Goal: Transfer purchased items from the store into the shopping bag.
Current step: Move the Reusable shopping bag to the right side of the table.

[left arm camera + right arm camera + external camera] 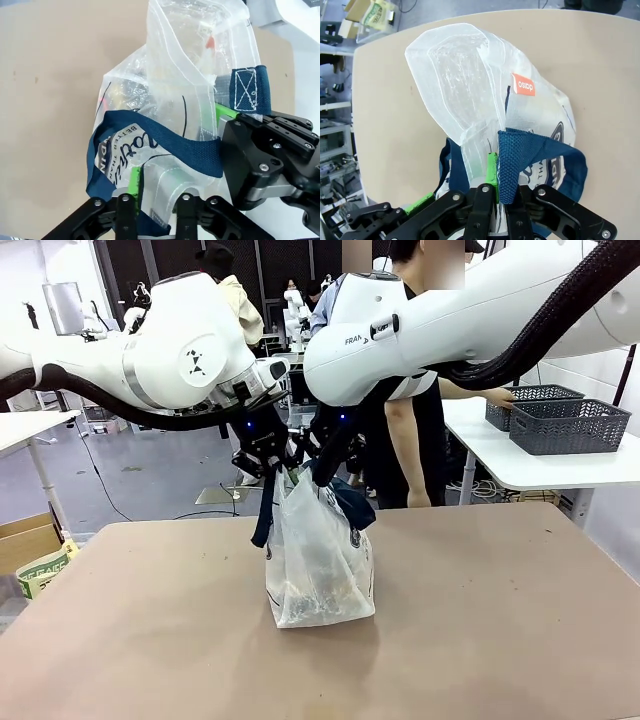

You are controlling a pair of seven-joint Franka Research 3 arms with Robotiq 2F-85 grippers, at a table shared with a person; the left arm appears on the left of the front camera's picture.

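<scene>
Clamping bag (320,560) upright mid-desk (500,640) so it won't slump: right hand (496,175) closed tight on rim and blue strap (512,150); left hand (157,187) half-open around rim film, grip looks loose. Goods (315,605) inside. Baskets (570,425) far right, by person's hand (497,397).

Milky-clear shopping bag (320,570) with navy trim on a plain tan table (130,630).

The bag's film is translucent white, printed with navy lettering and an oval logo. Its strap handles (170,147) are navy woven webbing with white crossed-box stitching. On the bag's side sits an orange-red label (523,84) with white print. At the bag's top, the left gripper (157,192) and right gripper (495,172) are black with bright green pads. Far right of the bag, the baskets (560,420) are dark grey with a slotted pattern.
</scene>
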